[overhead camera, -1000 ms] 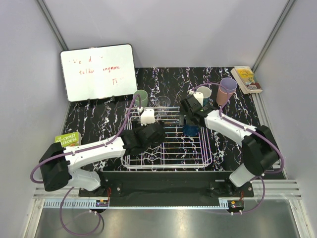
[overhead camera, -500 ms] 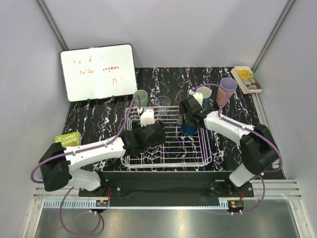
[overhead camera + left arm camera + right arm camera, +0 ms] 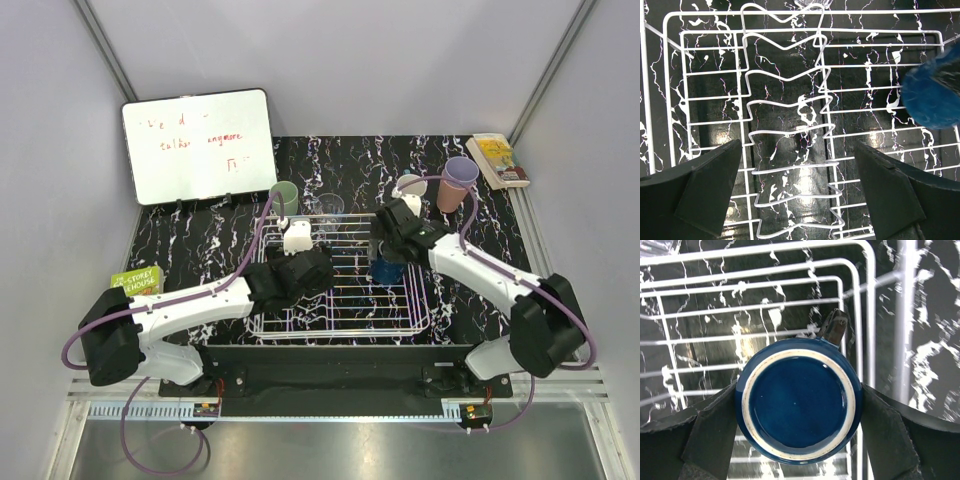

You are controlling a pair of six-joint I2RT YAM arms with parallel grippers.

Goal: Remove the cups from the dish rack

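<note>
Your right gripper [image 3: 799, 390] hangs over the dark blue cup [image 3: 800, 412], which sits bottom-up at the right end of the dish rack [image 3: 340, 300]. The jaws are spread wide, one finger on each side of the cup. The pads [image 3: 715, 430] lie right up against its wall, but you cannot tell from the wrist view whether they press on it or only flank it. Your left gripper [image 3: 797, 147] is over the left half of the rack with its jaws fully apart and nothing between them, only bare wire and the zigzag prong row below. The other cups stand on the table [image 3: 200, 240] beyond the rack. The pale green cup [image 3: 284, 197] is off its far left corner, and the clear glass [image 3: 330, 207] is just beside the far edge. The teal cup [image 3: 410, 186] is to the far right, with the lavender cup [image 3: 460, 172] near it, nested in the salmon pink cup [image 3: 447, 198]. A whiteboard [image 3: 198, 145] leans at the far left.
</note>
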